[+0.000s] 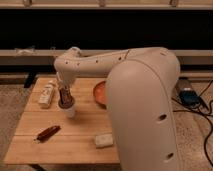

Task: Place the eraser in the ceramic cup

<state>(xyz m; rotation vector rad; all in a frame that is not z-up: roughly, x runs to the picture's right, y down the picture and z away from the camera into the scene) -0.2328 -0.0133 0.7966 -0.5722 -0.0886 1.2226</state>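
My gripper (65,99) hangs from the white arm over the left middle of the wooden table (30,125), pointing down right above the ceramic cup (69,112). The cup is small, whitish and upright. Between the fingers is a dark brown block with an orange tint, the eraser (64,102), with its lower end at the cup's mouth. The cup's rim shows, and part of the inside of the cup is visible.
A white bottle (46,95) lies at the table's back left. An orange bowl (99,93) stands right of the cup, partly behind my arm's big white body. A reddish-brown stick (48,132) lies front left and a pale beige block (104,140) front middle.
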